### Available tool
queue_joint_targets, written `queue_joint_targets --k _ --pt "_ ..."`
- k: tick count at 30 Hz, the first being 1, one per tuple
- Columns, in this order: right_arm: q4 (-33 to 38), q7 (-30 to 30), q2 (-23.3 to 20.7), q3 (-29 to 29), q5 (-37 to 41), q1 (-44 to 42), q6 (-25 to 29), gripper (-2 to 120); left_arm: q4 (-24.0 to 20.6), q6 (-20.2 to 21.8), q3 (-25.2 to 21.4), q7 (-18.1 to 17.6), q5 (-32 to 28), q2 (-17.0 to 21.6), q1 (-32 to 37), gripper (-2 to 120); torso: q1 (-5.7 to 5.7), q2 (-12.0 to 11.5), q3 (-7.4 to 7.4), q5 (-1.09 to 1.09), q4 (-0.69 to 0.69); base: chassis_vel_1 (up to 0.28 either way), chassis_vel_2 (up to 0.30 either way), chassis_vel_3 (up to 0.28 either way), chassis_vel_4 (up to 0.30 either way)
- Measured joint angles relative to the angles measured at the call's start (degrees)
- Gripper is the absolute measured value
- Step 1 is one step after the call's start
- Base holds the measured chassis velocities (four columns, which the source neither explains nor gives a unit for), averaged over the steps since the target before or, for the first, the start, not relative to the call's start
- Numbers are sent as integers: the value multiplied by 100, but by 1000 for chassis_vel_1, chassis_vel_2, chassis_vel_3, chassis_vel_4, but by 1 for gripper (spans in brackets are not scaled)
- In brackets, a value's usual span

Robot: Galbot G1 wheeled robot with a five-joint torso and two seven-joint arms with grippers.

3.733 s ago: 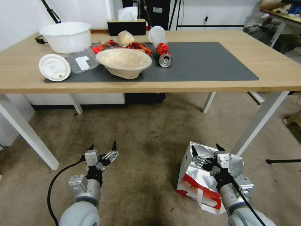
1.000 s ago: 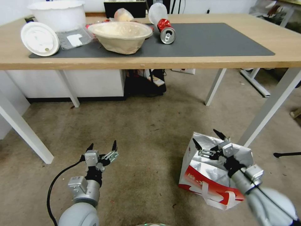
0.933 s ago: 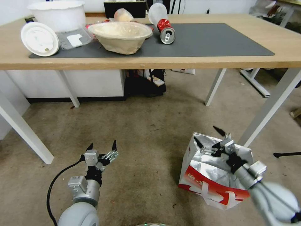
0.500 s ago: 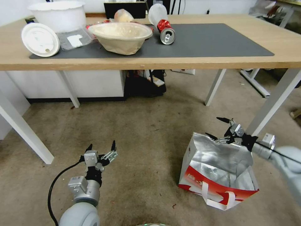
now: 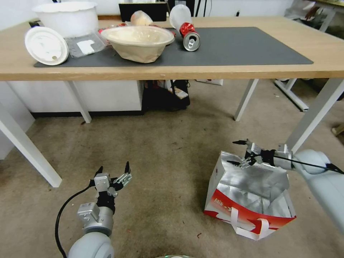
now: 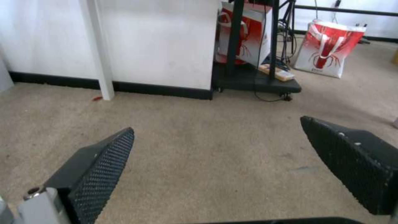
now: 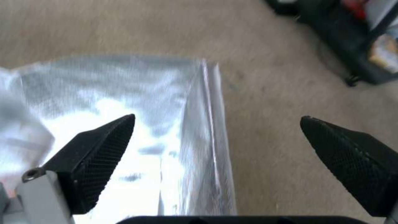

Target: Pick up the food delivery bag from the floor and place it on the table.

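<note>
The left end effector (image 5: 112, 171) hangs low over the worn beige-brown carpeted floor (image 5: 168, 150), well to the left of the large white paper food delivery bag with red base band and silver foil lining (image 5: 247, 195). Its black fingers are spread wide with nothing between them, much as they were a few seconds ago, though it sits a touch lower now. In the left wrist view the same spread fingers (image 6: 99, 168) frame bare carpet.

The bag stands on the floor, to the right of the left end effector and below the near edge of the long light-wood table with white legs and a dark grey mat (image 5: 200, 73). Its mouth gapes upward, showing crumpled foil, and a white strap handle hangs down its red front.

The right end effector (image 5: 236, 152) is at the bag's far rim, reaching in sideways from the right with its arm nearly level. Half a second ago it was higher and further right of the bag; a second ago it hovered over the bag's open mouth, pointing away from the robot. Its fingers are released and wide apart, one over the foil rim and one beyond the bag over carpet; the right wrist view shows the foil edge (image 7: 207, 124) between them, untouched.
</note>
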Motion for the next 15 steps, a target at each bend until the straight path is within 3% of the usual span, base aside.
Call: queue_joint_targets --k 11,15 --pt "-557 -554 184 -424 -377 603 -268 99 81 -41 29 -42 22 -50 -51 100 0 3 0 -1 0 0 0 0 0" --pt "-821 -954 338 -522 -574 753 -411 81 115 -85 20 -83 20 -39 -76 100 1 4 0 -1 -1 0 0 0 0"
